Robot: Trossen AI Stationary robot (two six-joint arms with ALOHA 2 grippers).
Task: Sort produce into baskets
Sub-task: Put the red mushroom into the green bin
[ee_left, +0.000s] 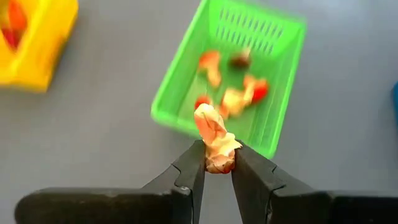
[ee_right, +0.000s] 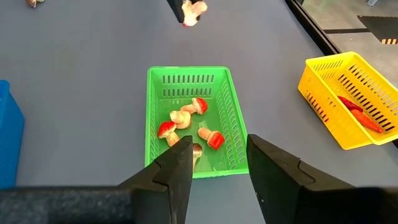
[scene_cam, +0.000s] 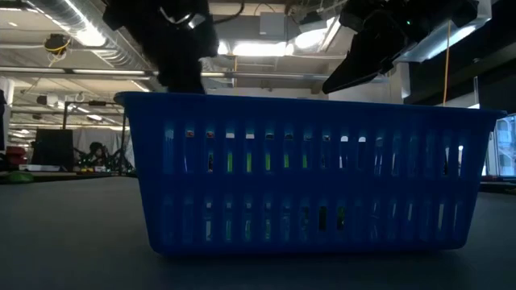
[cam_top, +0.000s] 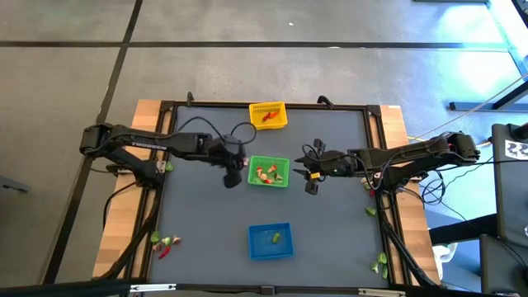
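Left pincer (ee_left: 217,163): pinching a mushroom piece (ee_left: 214,140) beside your green basket (cam_top: 283,181).
Right pincer (ee_right: 217,165): spread, empty.
Sorted: some pieces in each basket.
Left: scattered produce (cam_top: 164,245) at desk (cam_top: 206,239) edges.

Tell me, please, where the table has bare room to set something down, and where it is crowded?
Bare mat lies between the green basket and the blue basket, and in both far corners flanking the yellow basket. It is crowded around the green basket, with the left end effector holding a mushroom piece on one side and the right end effector on the other.
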